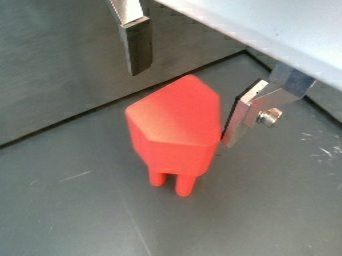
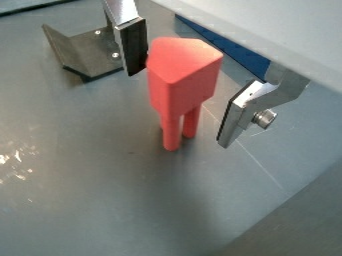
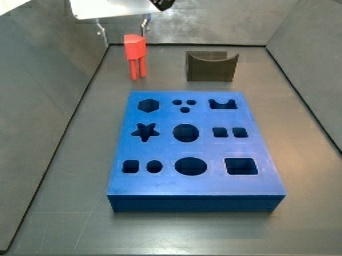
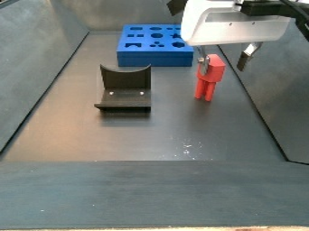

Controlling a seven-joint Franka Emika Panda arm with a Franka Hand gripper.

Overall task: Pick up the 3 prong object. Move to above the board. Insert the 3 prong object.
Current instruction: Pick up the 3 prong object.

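Wrist view, piece: we see the 3 prong object [image 1: 174,135] standing on its legs on the grey floor [image 1: 67,210], its blocky top uppermost.
Wrist view, gripper: the gripper [image 1: 190,82] straddles the piece; one of its fingers [image 1: 138,45] hangs on one side and the other on the opposite side, both clear of the red plastic, so the plates stand apart and grip nothing.
Wrist view, surroundings: here the 3 prong object [image 2: 181,85] shows two of its thin legs touching the floor, the gripper [image 2: 187,80] spread around its top, and the fixture [image 2: 83,50] standing just behind one finger.
Side view, layout: the 3 prong object [image 3: 135,54] stands near the far wall, beside the fixture [image 3: 210,66], and well apart from the board [image 3: 194,150], whose cut-outs are all unfilled (star, hexagon, circles, squares).
Side view, gripper: the gripper [image 3: 123,32] hangs directly over the piece, under the white wrist housing.
Side view, opposite end: the 3 prong object [image 4: 210,78] stands upright under the gripper [image 4: 225,56]; the board [image 4: 154,44] lies behind, the fixture [image 4: 125,88] beside.
Progress: we judge the first step under way, with the plates placed around the piece but not yet closed.
Remaining: closing, lifting, carrying over the board, and insertion.
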